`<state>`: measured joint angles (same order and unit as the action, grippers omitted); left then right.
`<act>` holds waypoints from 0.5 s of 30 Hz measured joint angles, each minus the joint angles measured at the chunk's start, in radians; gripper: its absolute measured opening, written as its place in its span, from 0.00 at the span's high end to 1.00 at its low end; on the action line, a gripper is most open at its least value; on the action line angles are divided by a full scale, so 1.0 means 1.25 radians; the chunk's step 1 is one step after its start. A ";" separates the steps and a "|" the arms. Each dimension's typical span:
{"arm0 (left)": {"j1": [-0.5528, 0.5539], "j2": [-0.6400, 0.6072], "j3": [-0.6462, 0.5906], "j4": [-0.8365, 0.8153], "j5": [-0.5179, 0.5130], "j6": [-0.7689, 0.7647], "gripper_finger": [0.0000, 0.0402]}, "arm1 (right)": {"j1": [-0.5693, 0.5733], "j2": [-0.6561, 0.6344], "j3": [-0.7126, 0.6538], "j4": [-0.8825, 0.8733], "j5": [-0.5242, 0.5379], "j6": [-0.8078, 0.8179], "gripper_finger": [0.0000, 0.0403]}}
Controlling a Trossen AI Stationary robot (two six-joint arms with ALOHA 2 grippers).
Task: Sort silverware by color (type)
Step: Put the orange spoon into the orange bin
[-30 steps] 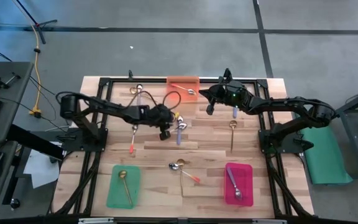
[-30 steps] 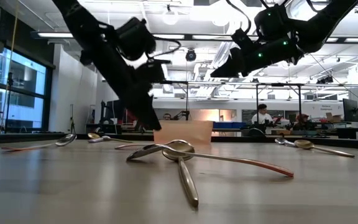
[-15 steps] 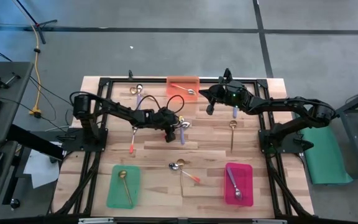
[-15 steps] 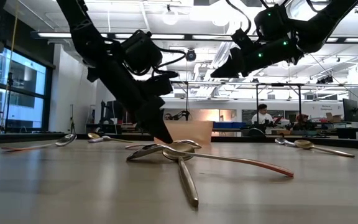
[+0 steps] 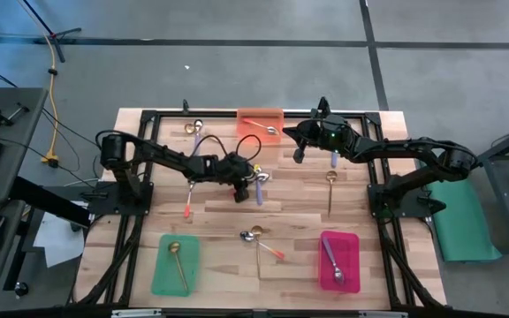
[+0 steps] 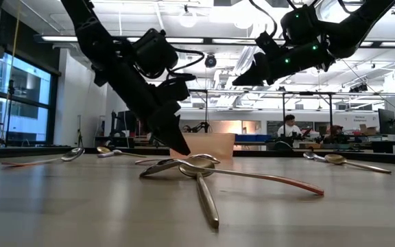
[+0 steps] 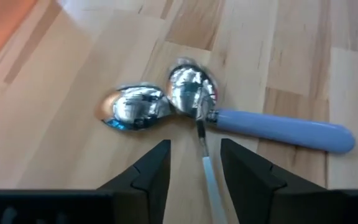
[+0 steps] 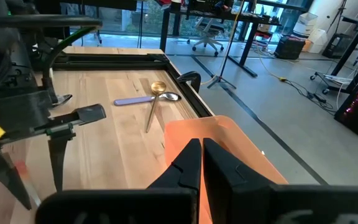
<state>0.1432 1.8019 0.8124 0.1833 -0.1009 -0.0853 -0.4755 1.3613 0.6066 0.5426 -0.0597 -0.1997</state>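
Table (image 5: 210,231) carries three trays: orange tray (image 5: 260,122) at the far edge with one spoon in it, green tray (image 5: 176,264) near-left with a gold spoon (image 5: 177,263), pink tray (image 5: 339,260) near-right with a purple-handled spoon (image 5: 333,262). Left gripper (image 5: 242,185) is low over mid-table, at a small cluster of spoons; right gripper (image 5: 297,144) hangs raised beside the orange tray, waiting. Loose silverware is spread around: an orange-handled spoon (image 5: 189,201) left of centre, a gold spoon (image 5: 330,188) on the right, a crossed pile (image 5: 260,241) near front-centre, a few more at the far-left edge (image 5: 194,132). In the left wrist view the target cluster is a purple-handled spoon (image 7: 278,124) whose bowl touches a second silver bowl (image 7: 135,107), with a slim handle (image 7: 205,163) running out between the fingers (image 7: 149,177). Step in hand looks like a pick from this cluster. To do it well, the gripper should centre on one handle only, likely the slim one between the fingers, come straight down, and close without nudging the touching bowls. Left fingers are spread apart, holding nothing, straddling that slim handle. Right fingers (image 8: 188,163) are pressed together, empty.
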 joint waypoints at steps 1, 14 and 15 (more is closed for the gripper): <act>-0.002 0.001 0.000 0.000 -0.001 0.000 0.66 | 0.000 0.000 0.000 0.000 0.000 0.000 1.00; -0.003 0.022 0.000 0.000 -0.005 0.008 0.72 | 0.000 0.000 0.000 -0.002 0.000 0.007 1.00; -0.003 0.022 0.000 -0.001 -0.006 0.013 0.73 | 0.000 0.000 0.000 -0.002 0.000 0.007 1.00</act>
<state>0.1390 1.8290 0.8124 0.1816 -0.1083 -0.0693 -0.4755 1.3613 0.6064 0.5407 -0.0595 -0.1913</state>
